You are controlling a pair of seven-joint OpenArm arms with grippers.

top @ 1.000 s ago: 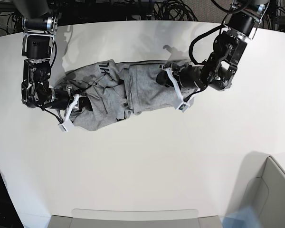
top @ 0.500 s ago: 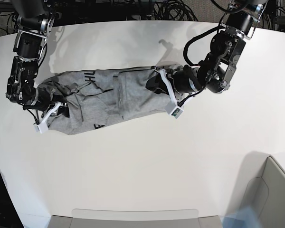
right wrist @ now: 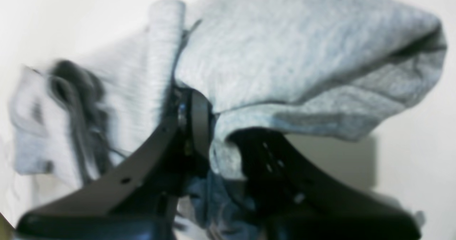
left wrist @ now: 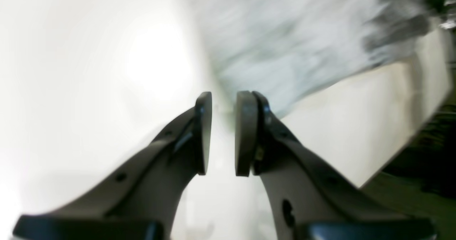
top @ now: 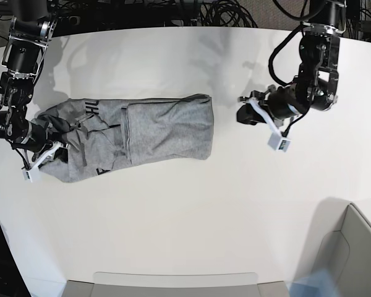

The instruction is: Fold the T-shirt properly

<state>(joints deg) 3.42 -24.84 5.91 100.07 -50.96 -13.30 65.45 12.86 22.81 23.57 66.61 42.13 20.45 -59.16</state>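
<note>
On the white table (top: 191,204) | T-shirt (top: 154,127) lettering unreadable | right jaws clamp T-shirt | left jaws slightly apart, empty

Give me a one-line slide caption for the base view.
Right gripper holds one end of the grey T-shirt on the white table; left gripper is off it.

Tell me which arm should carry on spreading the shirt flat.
Right. The right gripper is shut on the T-shirt at its end. The left gripper is open, holds nothing and hangs off the cloth above the bare table.
</note>
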